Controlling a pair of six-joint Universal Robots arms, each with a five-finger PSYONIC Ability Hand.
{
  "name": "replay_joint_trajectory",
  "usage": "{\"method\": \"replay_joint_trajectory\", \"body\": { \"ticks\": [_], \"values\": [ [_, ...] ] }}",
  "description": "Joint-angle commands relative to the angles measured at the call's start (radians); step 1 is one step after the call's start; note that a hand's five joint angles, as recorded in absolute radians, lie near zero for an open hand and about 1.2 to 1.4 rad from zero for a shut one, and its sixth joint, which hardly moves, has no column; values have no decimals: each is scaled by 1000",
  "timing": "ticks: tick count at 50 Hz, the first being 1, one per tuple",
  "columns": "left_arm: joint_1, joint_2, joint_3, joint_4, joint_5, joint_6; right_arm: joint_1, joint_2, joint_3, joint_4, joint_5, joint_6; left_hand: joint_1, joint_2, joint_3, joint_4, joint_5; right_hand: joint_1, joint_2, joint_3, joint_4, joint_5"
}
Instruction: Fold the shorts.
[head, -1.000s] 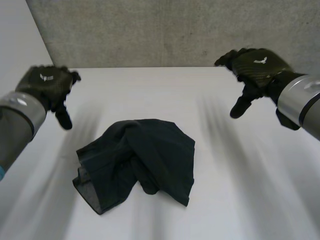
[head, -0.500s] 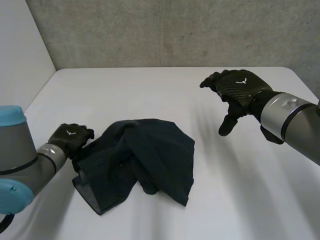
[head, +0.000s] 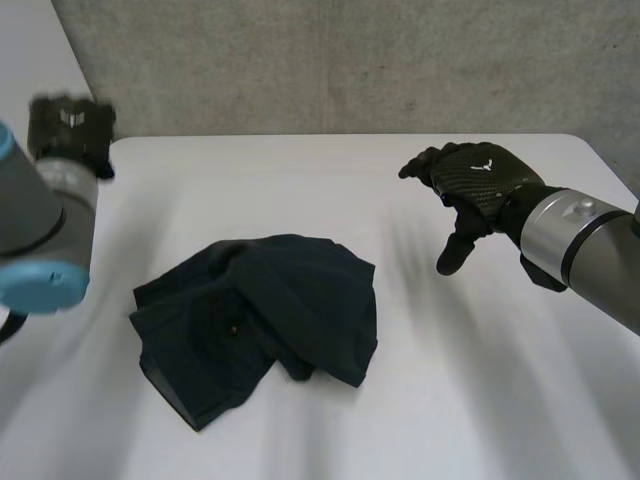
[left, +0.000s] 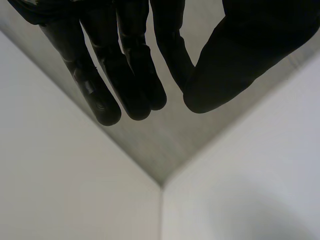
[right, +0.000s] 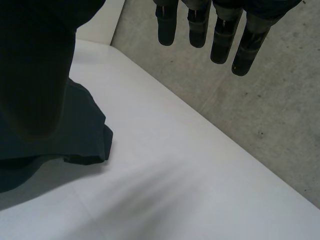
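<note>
Dark shorts (head: 260, 320) lie crumpled left of centre on the tabletop (head: 480, 380), touched by neither hand. Left hand (head: 68, 128) hangs far left, fingers relaxed and empty. Right hand (head: 470, 185) hovers right of the cloth, fingers spread. Folding appears unstarted; the next move calls for flattening the heap.

Shorts (head: 258, 322): you've got one dark, near-black pair, crumpled in a loose heap and not yet folded.
Place: look left of the middle of the white table (head: 480, 400), on its near half.
Pose: they lie low on the surface, layers thrown over each other.
Shape: a rounded hump at the far side, with a bunched ridge running down the middle to a knob of cloth at the front.
Edges: you can see a straight hem at the near-left corner; the right side falls as a smooth curved flap.
Detail: a tiny pale speck sits on the left half.
</note>
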Motion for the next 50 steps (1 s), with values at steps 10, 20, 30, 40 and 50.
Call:
{"method": "replay_joint_trajectory", "body": {
  "ticks": [10, 20, 30, 40, 50],
  "values": [
    [-288, -120, 280, -176, 8, -8, -18, -15, -16, -4, 51, -3, -267, -329, -322, -327, -314, 21, -31, -24, -65, -72],
    [-14, -6, -111, -314, 259, -10, -8, -6, -8, -6, 42, -3, -933, -995, -988, -993, -980, 21, -31, -24, -65, -72],
    [201, 42, -352, -233, 506, 3, -3, 8, 14, -7, 44, -3, -816, -878, -870, -875, -863, 21, -31, -24, -65, -72],
    [275, 3, -432, -178, 525, 131, 0, 29, 21, -6, 45, -3, -739, -801, -794, -799, -786, 21, -31, -24, -65, -72],
    [296, -18, -423, -124, 520, 191, 21, 40, 31, -9, 45, -5, -698, -760, -753, -758, -745, 21, -31, -24, -65, -72]
  ]
}}
